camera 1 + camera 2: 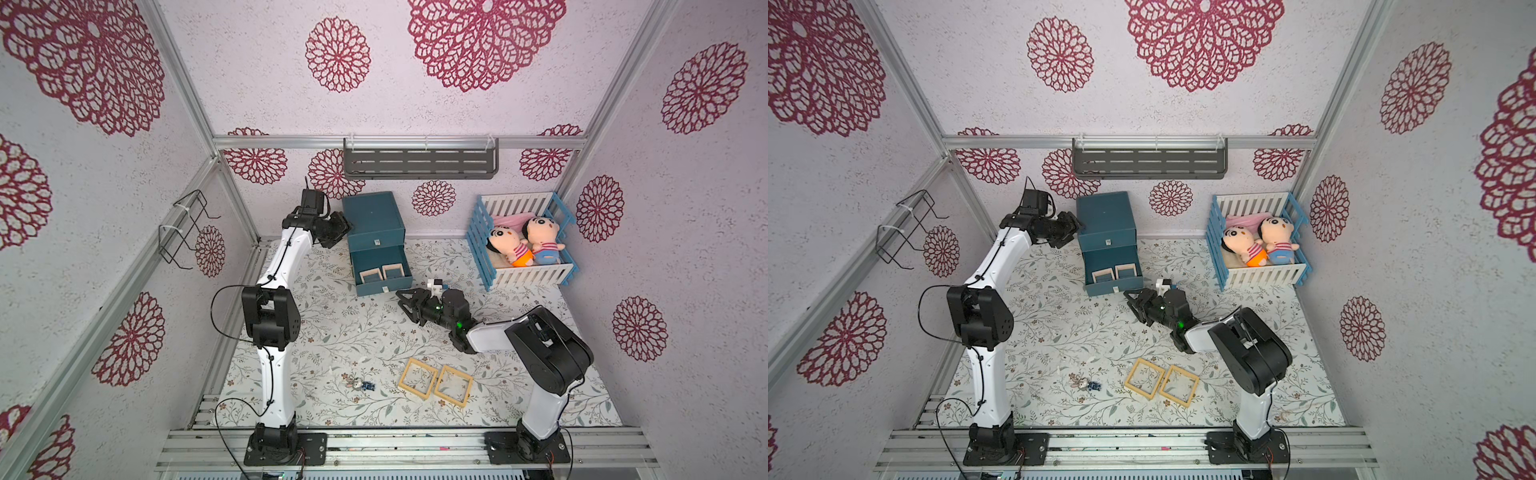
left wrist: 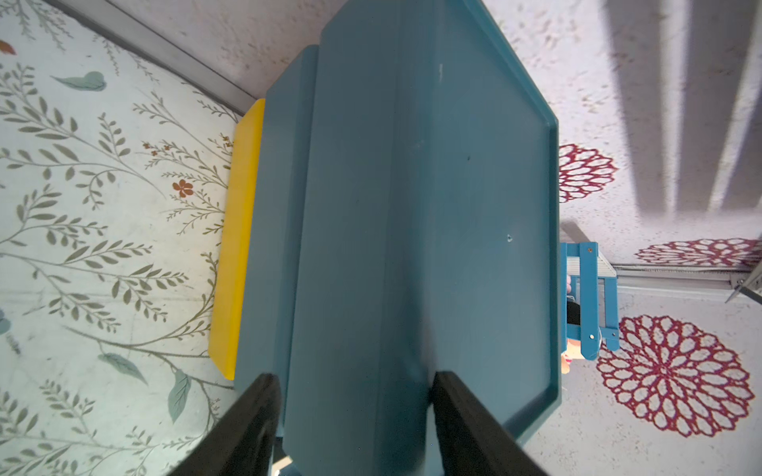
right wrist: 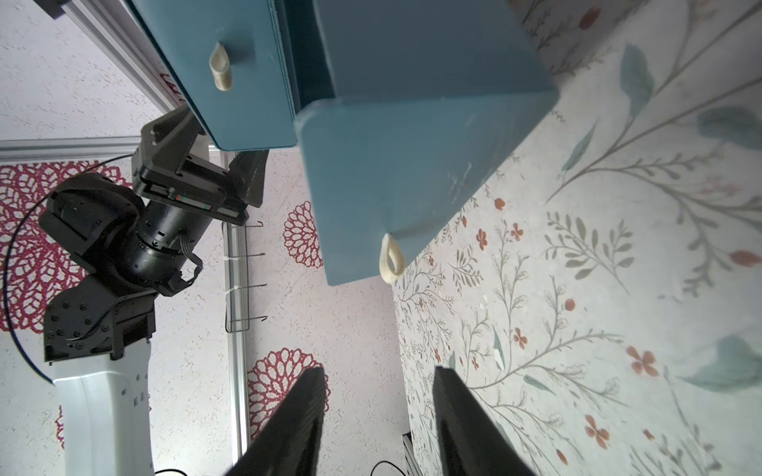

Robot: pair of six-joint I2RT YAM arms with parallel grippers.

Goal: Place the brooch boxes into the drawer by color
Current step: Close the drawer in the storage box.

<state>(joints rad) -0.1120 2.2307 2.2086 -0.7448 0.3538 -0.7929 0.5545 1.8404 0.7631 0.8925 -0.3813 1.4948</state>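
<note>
Teal drawer chest (image 1: 374,212) sits at the back of the floral bench (image 1: 332,332), with one drawer (image 1: 374,287) below the top one pulled out. Two pale pink brooch boxes (image 1: 371,276) (image 1: 392,272) lie side by side in it. The two yellow-tan brooch boxes (image 1: 417,376) (image 1: 453,385) are out on the bench near the front edge, right next to each other and well apart from the chest.

Left end effector (image 1: 344,230) is up against the chest's side. In the wrist view its fingers (image 2: 247,428) straddle part of the teal body, but honestly I can't tell if they're actually pinching it.

Right end effector (image 1: 403,300) is just off the open drawer's front corner, fingers spread with nothing between them, and the drawer's pale pull (image 3: 391,257) is a little ahead of the tips.
</note>
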